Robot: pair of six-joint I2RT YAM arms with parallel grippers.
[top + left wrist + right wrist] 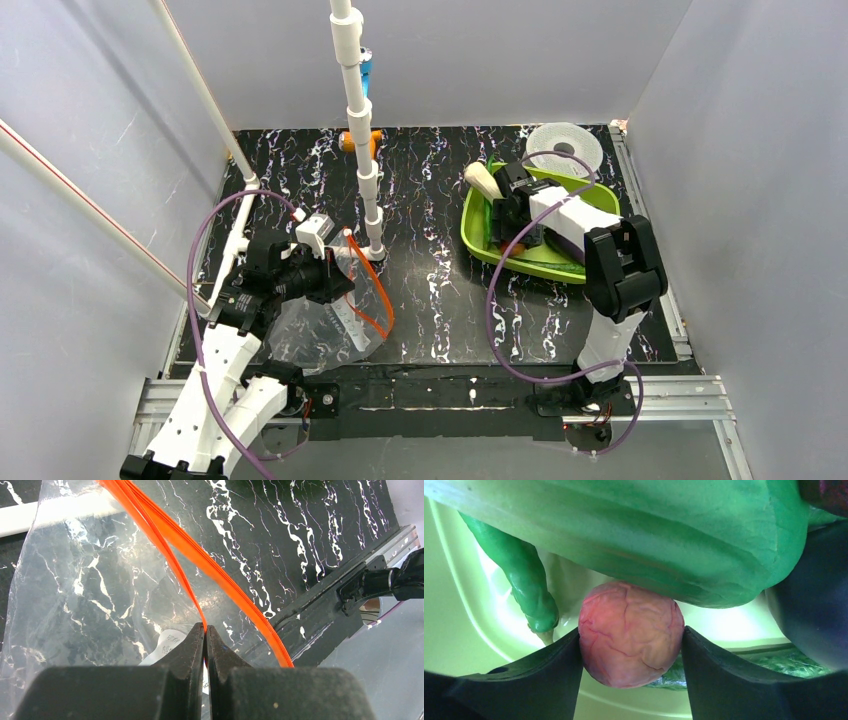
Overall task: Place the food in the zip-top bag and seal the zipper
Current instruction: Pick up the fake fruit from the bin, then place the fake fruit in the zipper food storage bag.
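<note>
Right wrist: right pincer clasps peach; left pincer pinches zipper; overhead, right arm hides peach.

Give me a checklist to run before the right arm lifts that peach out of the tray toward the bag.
1. Peach centred in the right gripper: ok, the jaws touch both its sides.
2. Peach free of its neighbours: not ok, a big green piece lies right against it.
3. Left gripper holding the zipper: ok, shut on one strip.
4. Bag mouth open: ok, the two zipper strips bow apart.
5. Clear path from the tray to the bag: cannot tell, a white pole stands close to the bag mouth.
</note>
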